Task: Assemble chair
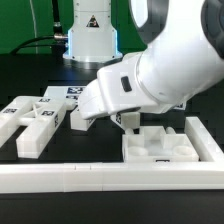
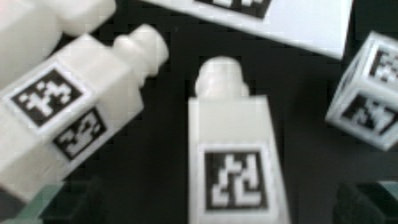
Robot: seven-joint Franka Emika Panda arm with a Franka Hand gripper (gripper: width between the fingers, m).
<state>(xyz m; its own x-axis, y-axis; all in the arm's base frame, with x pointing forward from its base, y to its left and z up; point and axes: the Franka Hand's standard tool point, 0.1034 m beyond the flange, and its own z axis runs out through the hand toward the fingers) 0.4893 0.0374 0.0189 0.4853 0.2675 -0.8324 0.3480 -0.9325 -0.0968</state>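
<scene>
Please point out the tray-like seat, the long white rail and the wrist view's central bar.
tray-like seat [image 1: 170, 152]: exterior view, front wall.
long white rail [image 1: 60, 178]: exterior view, top face.
central bar [image 2: 231, 120]: wrist view, plain face beside its tag.

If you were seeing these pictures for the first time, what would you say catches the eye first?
The bulky white arm fills the exterior view's middle and right, its open gripper low among tagged white chair parts. In the wrist view, a tagged white bar lies centred on the black table.

Glossy smooth plastic chair pieces [image 2: 228, 130] on matt table [image 1: 100, 148].
</scene>
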